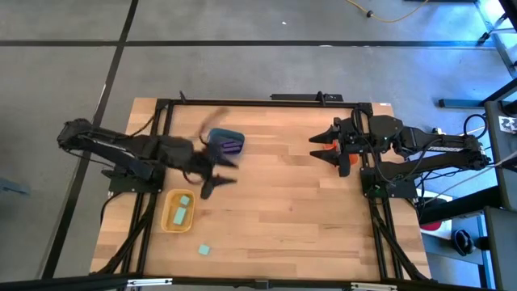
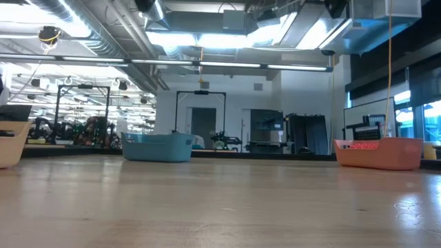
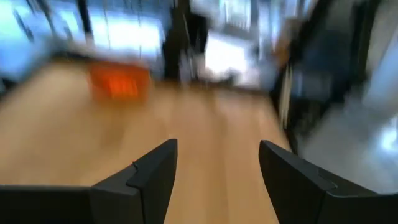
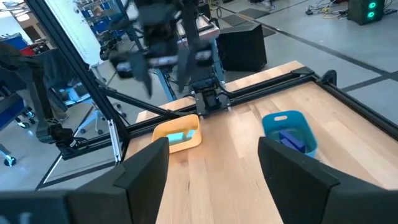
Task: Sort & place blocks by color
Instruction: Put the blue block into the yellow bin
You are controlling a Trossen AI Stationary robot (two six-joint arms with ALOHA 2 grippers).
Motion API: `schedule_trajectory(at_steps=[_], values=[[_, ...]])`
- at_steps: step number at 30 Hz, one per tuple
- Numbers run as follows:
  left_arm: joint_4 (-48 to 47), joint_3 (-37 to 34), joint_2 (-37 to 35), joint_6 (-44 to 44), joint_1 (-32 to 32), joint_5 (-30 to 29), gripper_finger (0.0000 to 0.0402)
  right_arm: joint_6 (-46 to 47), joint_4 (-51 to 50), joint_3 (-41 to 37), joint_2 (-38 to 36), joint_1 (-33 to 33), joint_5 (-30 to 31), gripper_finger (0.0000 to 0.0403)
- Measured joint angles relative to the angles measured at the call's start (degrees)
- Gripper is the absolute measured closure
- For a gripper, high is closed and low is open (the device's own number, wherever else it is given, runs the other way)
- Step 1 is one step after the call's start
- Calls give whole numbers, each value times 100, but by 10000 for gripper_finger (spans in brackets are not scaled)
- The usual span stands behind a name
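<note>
lying loose at the lower left of the surface (image 1: 283,210), one mint block (image 1: 205,250) is waiting; others are sitting in the yellow tub (image 1: 178,209) and purple ones in the blue tub (image 1: 225,142). the left tool (image 1: 212,179) is hovering open and empty between them, the right tool (image 1: 329,150) idling open at right.

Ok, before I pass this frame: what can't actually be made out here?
- Left gripper: motion-smeared in the high view.
- Orange tub: mostly covered by the right gripper from above; contents unseen.
- Blue tub: its wall hides the contents in the low view.
- Left wrist view: blurred throughout.
- Mint-green block: too small for detail.
</note>
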Motion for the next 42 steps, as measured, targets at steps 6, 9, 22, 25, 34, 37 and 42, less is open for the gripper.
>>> schedule_trajectory(at_steps=[6, 9, 22, 25, 34, 37, 42], values=[[-2794, 1538, 1231, -11, -1303, 119, 184, -13, -8, 0, 0, 0, 2, 153], [-3309, 1856, 1929, -282, -2017, 129, 184, -69, -16, 0, -1, 0, 6, 153], [-3320, 1976, 4212, -1844, -3667, 62, 184, -227, -23, -1, -1, 1, 17, 153], [-3348, 1976, 4466, -2044, -3723, 66, 184, -306, -25, -2, 1, 0, 15, 153], [-3472, 1976, 4763, -2094, -3717, -50, 184, -306, -64, -2, 1, 2, 13, 153], [-3470, 1976, 4783, -2093, -3729, 115, 184, -306, -66, -2, 1, 2, 11, 153], [-3441, 1829, 4783, -2077, -3761, 107, 184, -306, -67, -2, 1, 2, 11, 153]])
